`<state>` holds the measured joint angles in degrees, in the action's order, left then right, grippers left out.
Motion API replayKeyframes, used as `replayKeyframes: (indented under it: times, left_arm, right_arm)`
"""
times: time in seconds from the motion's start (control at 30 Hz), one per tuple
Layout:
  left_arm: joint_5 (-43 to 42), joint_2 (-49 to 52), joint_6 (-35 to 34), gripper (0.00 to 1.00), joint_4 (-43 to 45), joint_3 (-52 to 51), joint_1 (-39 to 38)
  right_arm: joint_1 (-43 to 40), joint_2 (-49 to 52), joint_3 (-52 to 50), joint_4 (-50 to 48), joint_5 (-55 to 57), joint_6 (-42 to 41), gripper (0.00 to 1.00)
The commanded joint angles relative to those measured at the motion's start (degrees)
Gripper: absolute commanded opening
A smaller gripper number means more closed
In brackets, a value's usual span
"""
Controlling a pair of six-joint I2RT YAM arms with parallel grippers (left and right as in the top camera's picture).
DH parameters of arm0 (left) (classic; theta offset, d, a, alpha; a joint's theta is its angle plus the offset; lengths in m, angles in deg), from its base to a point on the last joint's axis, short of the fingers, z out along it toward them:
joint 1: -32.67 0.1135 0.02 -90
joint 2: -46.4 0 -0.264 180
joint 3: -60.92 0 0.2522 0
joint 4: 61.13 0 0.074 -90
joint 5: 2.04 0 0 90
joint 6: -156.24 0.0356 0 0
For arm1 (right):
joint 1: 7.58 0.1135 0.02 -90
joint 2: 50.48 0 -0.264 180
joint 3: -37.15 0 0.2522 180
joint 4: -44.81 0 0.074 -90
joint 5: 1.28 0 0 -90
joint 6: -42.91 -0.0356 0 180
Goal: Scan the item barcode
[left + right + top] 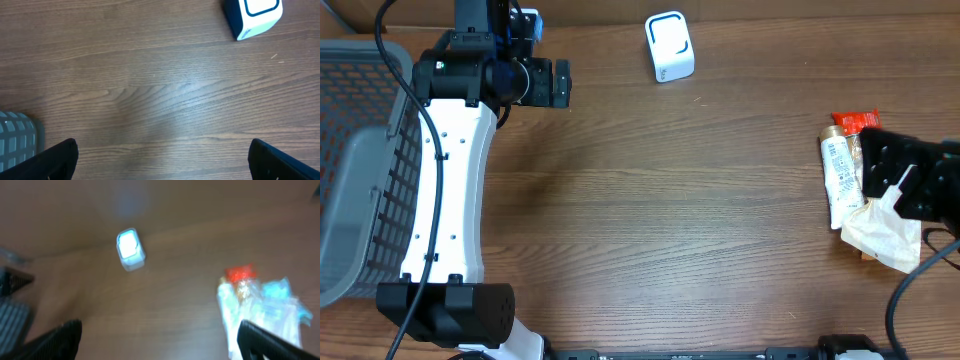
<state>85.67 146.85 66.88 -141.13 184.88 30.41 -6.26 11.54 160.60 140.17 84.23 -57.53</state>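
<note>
Both grippers stand wide and hold nothing. The left gripper (558,83) hangs over bare table (650,200) in the upper left of the overhead frame, and the right gripper (886,172) hangs over the pile of items at the right edge. The step in hand looks like picking an item, probably the white tube (837,172) lying beside the red packet (855,121). It would go best to close across the tube's narrow width, clear of the crumpled white wrapper (882,238), leaving the printed face free to turn toward the scanner (669,46) at top centre. Only the overhead view shows both arms; the left wrist view shows the scanner sharply, while the right wrist view is blurred.
</note>
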Motion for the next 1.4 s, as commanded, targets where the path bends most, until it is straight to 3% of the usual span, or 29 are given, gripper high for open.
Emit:
replayKeyframes:
  times: [0.0, 0.33, 0.67, 1.13, 1.37]
  left_arm:
    - [0.37, -0.81, 1.09, 0.99, 0.04, 0.70, -0.37]
    - [0.37, -0.81, 1.09, 1.00, 0.04, 0.70, -0.33]
    - [0.37, -0.81, 1.09, 0.99, 0.04, 0.70, -0.35]
    - [0.37, -0.81, 1.09, 0.99, 0.04, 0.70, -0.39]
    - [0.37, -0.81, 1.09, 1.00, 0.04, 0.70, -0.39]
  right_arm:
    - [0.66, -8.07, -10.12, -7.89, 8.17, 0.57, 1.00]
    - [0.66, -32.79, -57.88, -54.75, 9.18, 5.99, 1.00]
    - [3.17, -47.12, -91.69, -87.58, 8.26, 5.77, 1.00]
    - [3.63, -60.92, -109.11, -90.27, 8.28, 5.79, 1.00]
    - [4.83, -61.90, -109.22, -76.50, 6.73, 5.81, 1.00]
